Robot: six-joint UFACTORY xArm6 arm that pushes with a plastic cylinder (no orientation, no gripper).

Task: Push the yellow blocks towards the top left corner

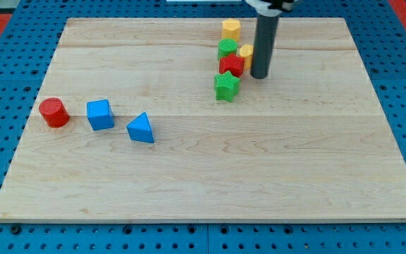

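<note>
A yellow hexagonal block (231, 29) stands near the view's top, right of centre. A second yellow block (246, 53) sits lower, partly hidden behind my rod and a red block (231, 65). My tip (259, 75) rests on the board just right of the second yellow block and the red block, close to or touching them. A green block (227, 49) sits between the two yellow blocks. A green star (226, 85) lies just below the red block.
A red cylinder (53, 112), a blue cube (100, 114) and a blue triangular block (141, 128) lie in a row at the view's left. The wooden board (294, 176) sits on a blue pegboard surface.
</note>
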